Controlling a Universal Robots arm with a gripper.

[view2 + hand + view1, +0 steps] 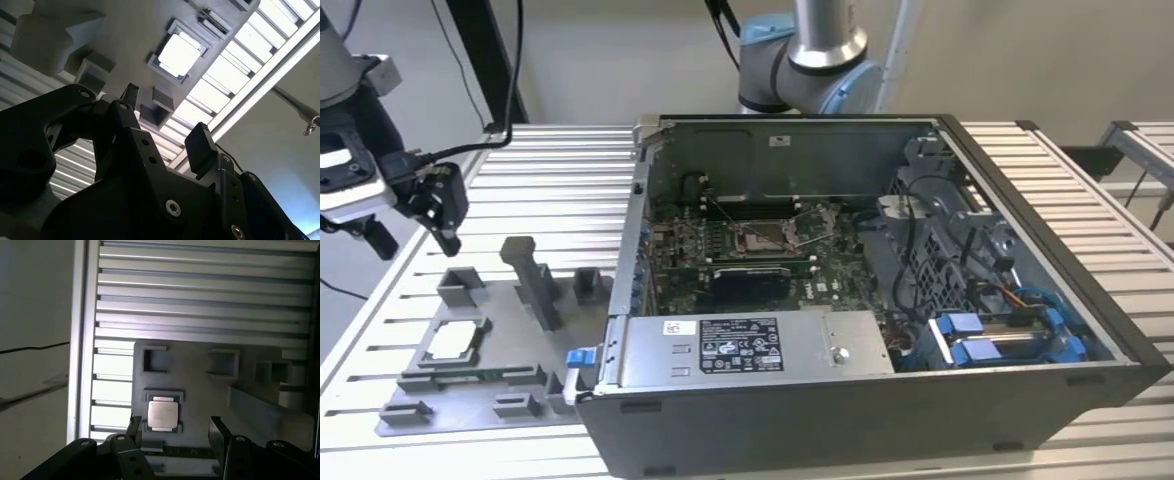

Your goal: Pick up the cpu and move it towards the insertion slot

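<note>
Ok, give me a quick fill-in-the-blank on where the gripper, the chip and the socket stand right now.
1. The small silvery square cpu lies in a grey plastic ____.
2. The black gripper hangs apart from it, with its jaws ____.
3. The square metal-framed insertion slot sits on the green ____ inside the open dark computer case.
Missing words: fixture; open; circuit board.

No text can be read. A white printed label [720, 345] sits on the silver power supply [843, 330] in the computer case [854, 425]; its print is too small to make out. A smaller white sticker [775, 140] on the case's inner wall is likewise illegible.
</note>
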